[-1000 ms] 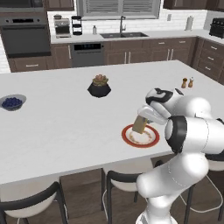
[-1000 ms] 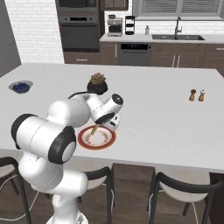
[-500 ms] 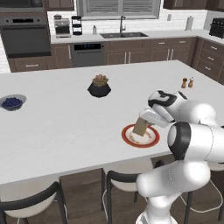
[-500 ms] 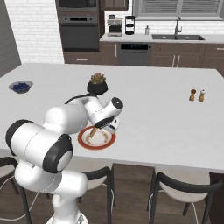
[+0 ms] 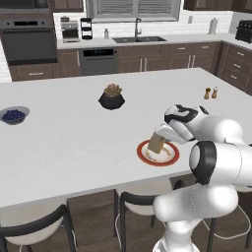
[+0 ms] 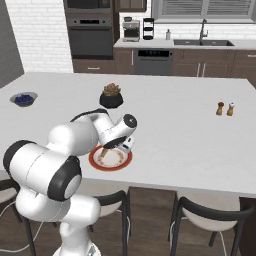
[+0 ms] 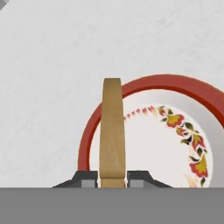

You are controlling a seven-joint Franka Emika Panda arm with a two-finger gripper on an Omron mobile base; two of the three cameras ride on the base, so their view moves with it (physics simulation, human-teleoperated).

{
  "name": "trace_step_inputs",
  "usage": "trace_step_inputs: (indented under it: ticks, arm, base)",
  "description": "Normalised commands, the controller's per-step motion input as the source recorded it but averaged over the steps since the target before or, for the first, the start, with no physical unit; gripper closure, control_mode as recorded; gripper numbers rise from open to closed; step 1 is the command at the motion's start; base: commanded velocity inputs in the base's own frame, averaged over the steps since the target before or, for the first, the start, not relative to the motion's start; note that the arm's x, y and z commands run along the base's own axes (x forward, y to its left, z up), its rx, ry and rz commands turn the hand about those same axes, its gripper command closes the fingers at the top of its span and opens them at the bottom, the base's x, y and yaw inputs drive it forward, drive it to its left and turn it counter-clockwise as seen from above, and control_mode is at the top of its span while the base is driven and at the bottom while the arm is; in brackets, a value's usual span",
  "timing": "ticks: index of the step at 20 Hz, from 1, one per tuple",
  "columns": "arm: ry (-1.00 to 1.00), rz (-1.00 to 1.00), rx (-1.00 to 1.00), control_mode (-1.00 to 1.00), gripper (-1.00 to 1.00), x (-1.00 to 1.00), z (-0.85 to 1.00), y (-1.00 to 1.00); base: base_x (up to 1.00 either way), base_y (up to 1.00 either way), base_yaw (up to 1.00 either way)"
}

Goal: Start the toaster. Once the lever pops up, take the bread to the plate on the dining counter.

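Fingertips (image 7: 89, 177) clamp the bread (image 7: 112, 131) edge-on, its long axis running straight out from the gripper (image 7: 112, 178). Slice held tilted over the left side of the red-rimmed plate (image 7: 144, 85) on the white dining counter (image 5: 64, 142); setting down calls for lowering toward the plate's centre.

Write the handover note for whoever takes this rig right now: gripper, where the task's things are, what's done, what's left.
Gripper: shut on the bread, held on edge between the fingertips.
Bread: just over the plate, above its near-left side in the hand view; whether its lower edge touches the plate cannot be told.
Plate: red-rimmed, on the dining counter, near the edge with the chairs.
Done: bread carried to the plate.
Left: lower the bread onto the plate, open the gripper, draw the arm back.
Also on the counter: berry bowl, dark pot, two shakers, all well away from the plate.
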Motion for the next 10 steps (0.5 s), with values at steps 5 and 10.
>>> trace_step_inputs:
  ticks: [5, 10]
  arm:
    - [0.0, 0.0, 0.0, -1.0, -1.0, 0.0, 0.0, 0.0]
    - [-0.01, 0.0, 0.0, -1.0, -1.0, 0.0, 0.0, -0.06]
  base:
    - [0.0, 0.0, 0.0]
    - [0.0, 0.0, 0.0]
